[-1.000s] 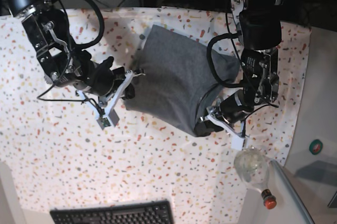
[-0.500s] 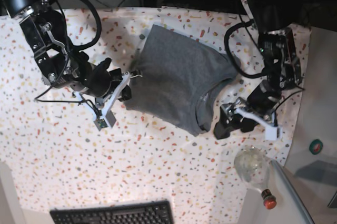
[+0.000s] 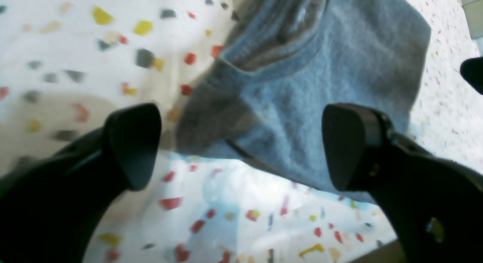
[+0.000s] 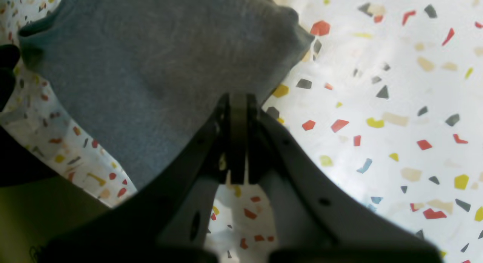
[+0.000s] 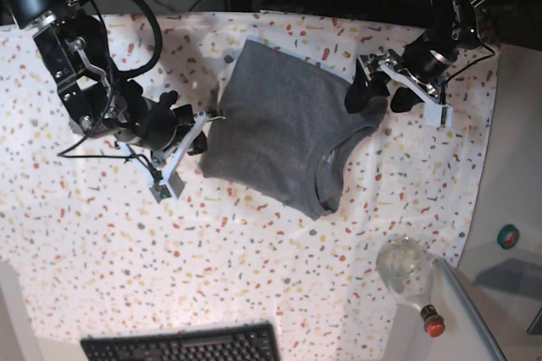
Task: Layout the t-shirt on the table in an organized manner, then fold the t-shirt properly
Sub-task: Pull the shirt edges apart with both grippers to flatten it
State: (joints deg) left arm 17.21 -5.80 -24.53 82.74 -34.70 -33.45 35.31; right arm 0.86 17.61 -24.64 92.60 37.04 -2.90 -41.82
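The t-shirt (image 5: 284,136) lies folded and flat in the far middle of the table (image 5: 102,259), its neckline toward the near right. The right gripper (image 5: 210,119) is clenched at the shirt's left edge, pinching no cloth that I can see. The left gripper (image 5: 379,91) is released, jaws wide apart, beside the sleeve.

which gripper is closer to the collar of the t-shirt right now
Left. The left gripper, open, hovers by the sleeve just above the collar. The right gripper, shut, sits at the t-shirt's opposite edge.
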